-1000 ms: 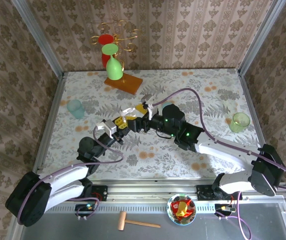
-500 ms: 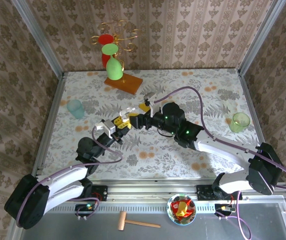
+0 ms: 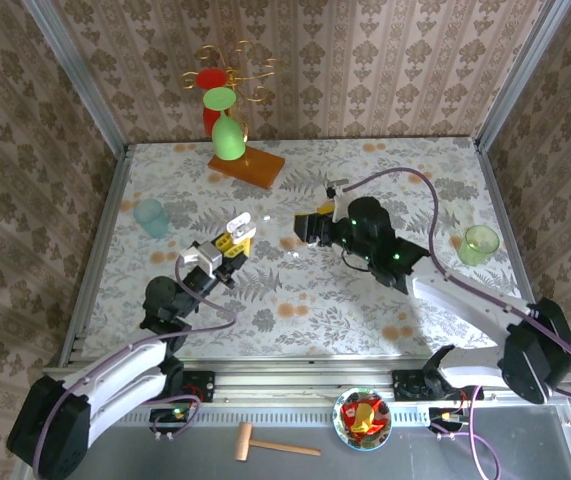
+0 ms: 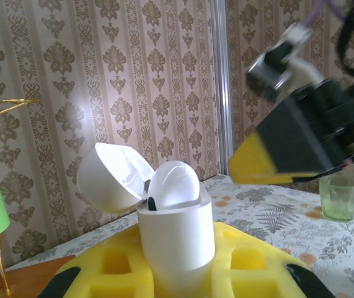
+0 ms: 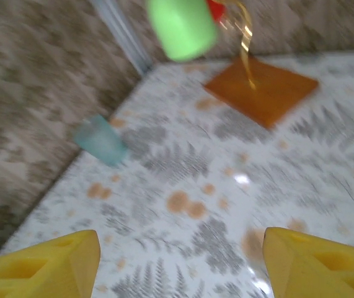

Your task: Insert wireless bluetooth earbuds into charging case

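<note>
Top external view is showing the left gripper (image 3: 227,240) sitting at about 9 o'clock from the table (image 3: 405,170) centre, clenched on the white charging case (image 3: 237,226). The right gripper (image 3: 303,228) is hanging at 3 o'clock from the case, apart from it and not touching.

Left wrist view is showing the case standing upright between the yellow fingers (image 4: 251,264), with its lid (image 4: 105,177) flipped open toward 9 o'clock. A white rounded earbud (image 4: 173,181) is sitting in the top of the case body, poking above the rim. The right gripper's yellow fingertip is blurring past at 2 o'clock from the case, clear of it.

Right wrist view is showing its two yellow fingertips (image 5: 46,261) spread wide at 7 and 5 o'clock, released, with bare table showing between them.

On the table, a tiny white speck (image 3: 294,254) is lying at 6 o'clock from the right gripper; it is too small to tell whether it is an earbud.

A teal cup (image 3: 150,216) is standing at 9 o'clock on the table, a green cup (image 3: 479,243) at 3 o'clock, and a gold stand on an orange base (image 3: 247,163) at 11 o'clock, with a green glass (image 3: 228,135) hanging from it.
</note>
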